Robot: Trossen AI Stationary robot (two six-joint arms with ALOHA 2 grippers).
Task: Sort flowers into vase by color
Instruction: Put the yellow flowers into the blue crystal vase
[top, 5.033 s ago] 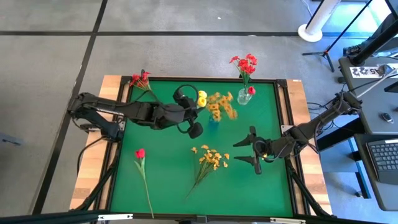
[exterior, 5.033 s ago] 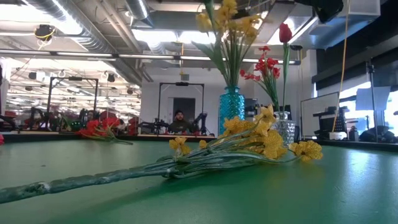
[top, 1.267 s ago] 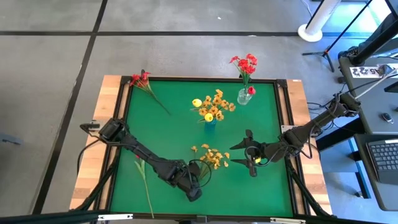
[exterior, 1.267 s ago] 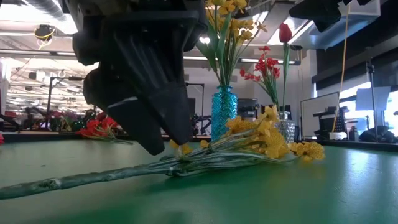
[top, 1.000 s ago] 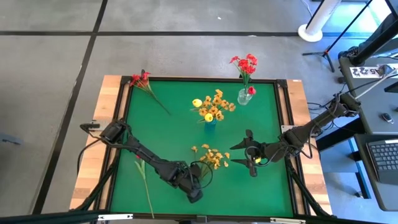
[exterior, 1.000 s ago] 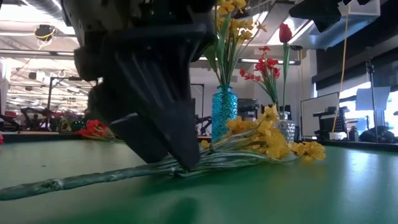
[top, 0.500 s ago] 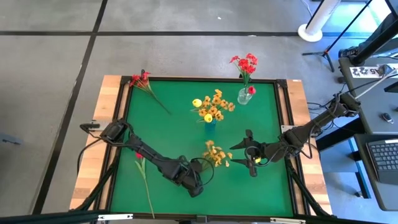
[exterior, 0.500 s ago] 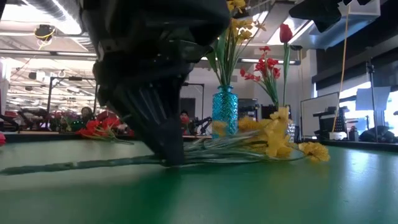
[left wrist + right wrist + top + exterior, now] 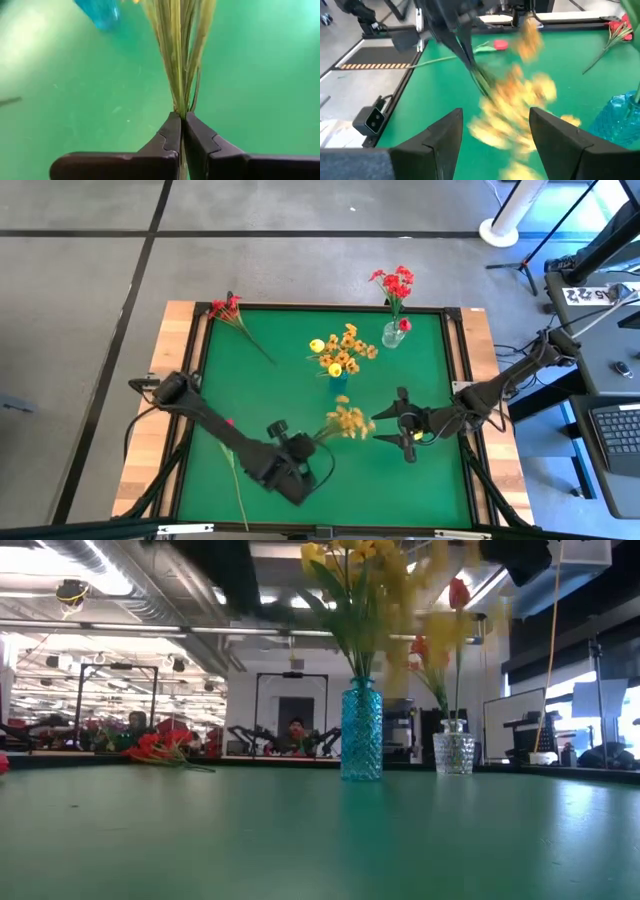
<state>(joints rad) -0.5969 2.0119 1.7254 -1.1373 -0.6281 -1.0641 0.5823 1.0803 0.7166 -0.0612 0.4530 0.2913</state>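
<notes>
Roughly halfway through, going by what sits where. Taking the blue vase (image 9: 338, 383) as the anchor, mid-mat on the green table (image 9: 420, 480): already stuffed with yellow flowers (image 9: 340, 352), tulips and clusters both. Just beyond it toward the far right corner, the clear vase (image 9: 392, 335) with red flowers (image 9: 396, 282) in it, a cluster plus one tulip.

Currently in play: left gripper (image 9: 181, 122) clamped tight on the stems of the yellow-orange cluster (image 9: 346, 421), lifted clear of the mat, blooms hanging a bit nearer the front edge than the blue vase. Nothing lying on the mat in front of the blue vase in the low view, so fully airborne. Blurry in the right wrist view, so probably mid-swing.

Right gripper (image 9: 396, 424) parked right of that bunch, fingers spread wide, holding nothing.

Left to do, best guess: drop this bunch into the blue vase, then two reds. Red cluster (image 9: 226, 308) lying far left of the blue vase at the back corner, heads over the table's edge. Red tulip (image 9: 229, 423) lying front-left of the blue vase, head partly hidden under the left arm (image 9: 215, 420). Both presumably bound for the clear vase.
</notes>
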